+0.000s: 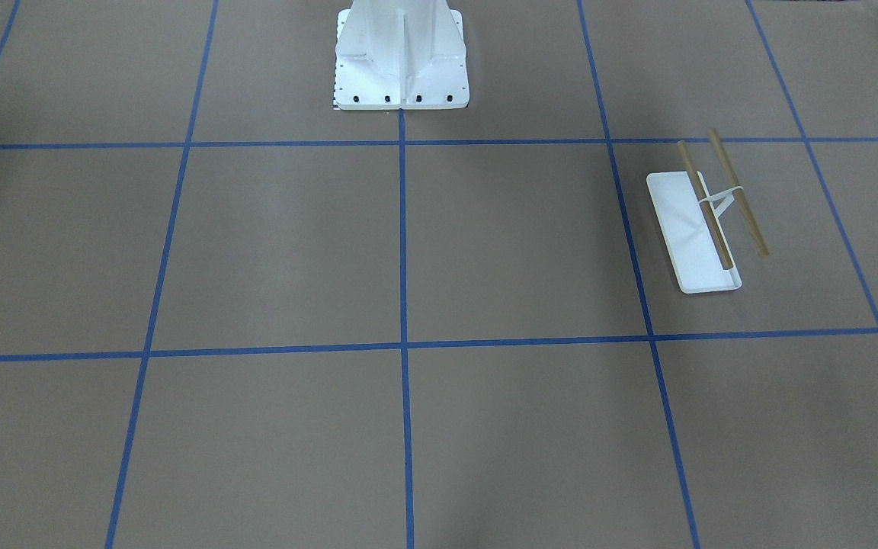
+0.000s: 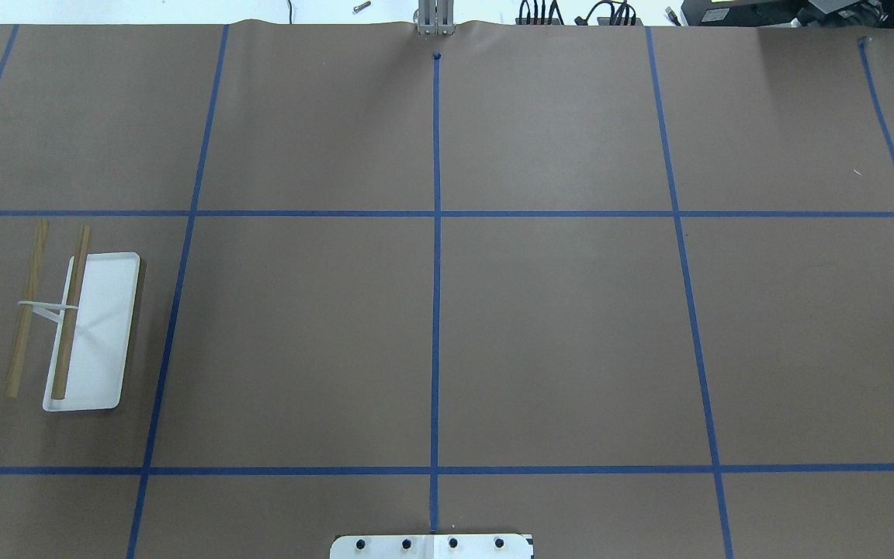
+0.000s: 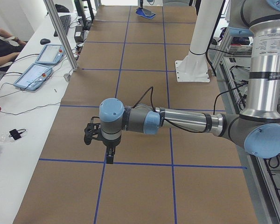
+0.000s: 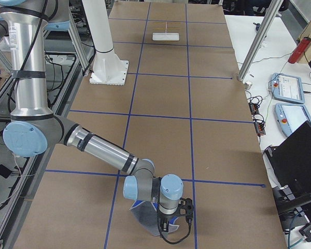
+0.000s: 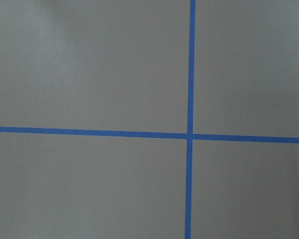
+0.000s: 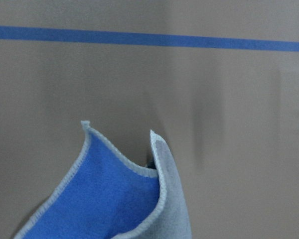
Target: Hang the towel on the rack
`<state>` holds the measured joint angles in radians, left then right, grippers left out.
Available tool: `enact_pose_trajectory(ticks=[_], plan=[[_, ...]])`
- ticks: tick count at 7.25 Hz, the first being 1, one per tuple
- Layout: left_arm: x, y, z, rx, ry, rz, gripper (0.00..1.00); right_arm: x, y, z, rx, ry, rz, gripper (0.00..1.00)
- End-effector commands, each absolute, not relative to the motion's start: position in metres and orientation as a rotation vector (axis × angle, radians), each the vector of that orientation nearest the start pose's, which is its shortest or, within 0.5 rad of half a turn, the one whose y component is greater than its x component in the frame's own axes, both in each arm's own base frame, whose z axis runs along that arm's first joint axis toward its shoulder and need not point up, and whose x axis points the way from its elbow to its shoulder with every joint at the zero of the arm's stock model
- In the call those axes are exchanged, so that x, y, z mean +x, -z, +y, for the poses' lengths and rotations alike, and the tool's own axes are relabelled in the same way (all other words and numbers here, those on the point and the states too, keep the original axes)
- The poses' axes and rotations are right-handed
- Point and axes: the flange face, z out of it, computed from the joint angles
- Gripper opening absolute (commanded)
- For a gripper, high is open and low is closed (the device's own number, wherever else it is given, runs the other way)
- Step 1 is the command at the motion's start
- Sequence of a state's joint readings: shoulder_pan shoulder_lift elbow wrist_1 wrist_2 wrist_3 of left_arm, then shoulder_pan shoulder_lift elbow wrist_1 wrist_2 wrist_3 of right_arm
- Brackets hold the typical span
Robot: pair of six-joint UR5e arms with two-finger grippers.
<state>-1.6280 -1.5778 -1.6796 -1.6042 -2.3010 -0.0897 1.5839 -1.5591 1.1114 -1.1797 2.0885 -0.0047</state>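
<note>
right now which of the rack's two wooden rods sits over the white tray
The inner rod, nearer the table's middle: it runs above the white tray's edge; the outer rod hangs beyond it.

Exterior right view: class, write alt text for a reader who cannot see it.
The robot's near right arm reaches low over a brown, blue-taped table, its right gripper down at a crumpled grey and blue towel at the near end. The rack stands bare at the far end, past a white pedestal.
</note>
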Motion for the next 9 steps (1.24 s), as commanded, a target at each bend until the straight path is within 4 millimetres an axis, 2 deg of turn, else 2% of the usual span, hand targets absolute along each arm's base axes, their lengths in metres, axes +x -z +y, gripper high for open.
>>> enact_pose_trajectory(ticks=[1,3,6,8,9], plan=[[-0.095,-0.601,-0.497,0.130,0.086,0.731,0.99,0.091,-0.852,-0.459,-0.056,-0.028,-0.507,1.00],[-0.095,-0.602,-0.497,0.129,0.085,0.731,0.99,0.090,-0.855,-0.474,-0.065,-0.029,-0.514,1.00],[-0.095,-0.601,-0.497,0.132,0.082,0.731,0.99,0.086,-0.861,-0.472,-0.084,-0.031,-0.540,1.00],[-0.095,-0.599,-0.497,0.136,0.080,0.731,0.99,0.081,-0.863,-0.469,-0.093,-0.033,-0.587,0.92],[-0.095,-0.598,-0.497,0.137,0.079,0.731,0.99,0.079,-0.864,-0.469,-0.097,-0.032,-0.595,0.93]])
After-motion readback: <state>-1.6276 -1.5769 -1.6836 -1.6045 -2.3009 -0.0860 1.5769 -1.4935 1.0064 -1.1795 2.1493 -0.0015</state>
